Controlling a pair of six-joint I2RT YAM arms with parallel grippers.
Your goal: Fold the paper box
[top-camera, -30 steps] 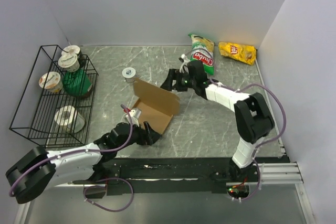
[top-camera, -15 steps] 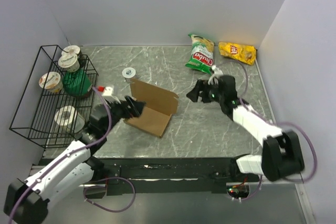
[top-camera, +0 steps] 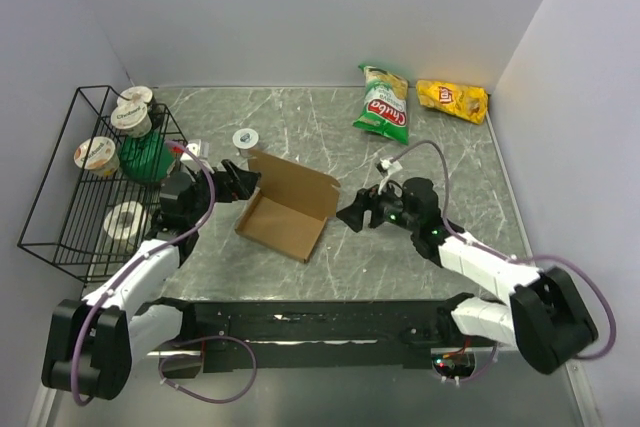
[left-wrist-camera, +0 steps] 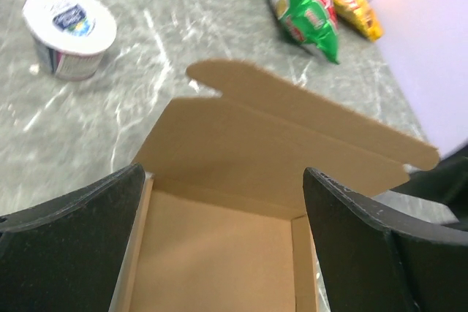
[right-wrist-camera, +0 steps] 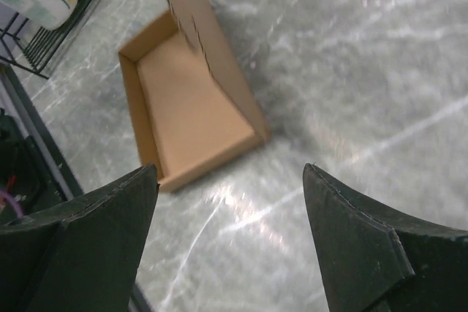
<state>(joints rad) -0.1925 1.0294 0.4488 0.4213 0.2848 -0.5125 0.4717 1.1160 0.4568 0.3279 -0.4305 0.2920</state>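
Left gripper [top-camera: 236,183] and right gripper [top-camera: 352,217] gaped empty either side of the paper box [top-camera: 283,222]; its upright lid [top-camera: 297,178] likely needed folding down next.

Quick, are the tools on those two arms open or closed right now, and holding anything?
Left tool: open, holding nothing, facing the plain brown cardboard box.
Right tool: open, holding nothing.
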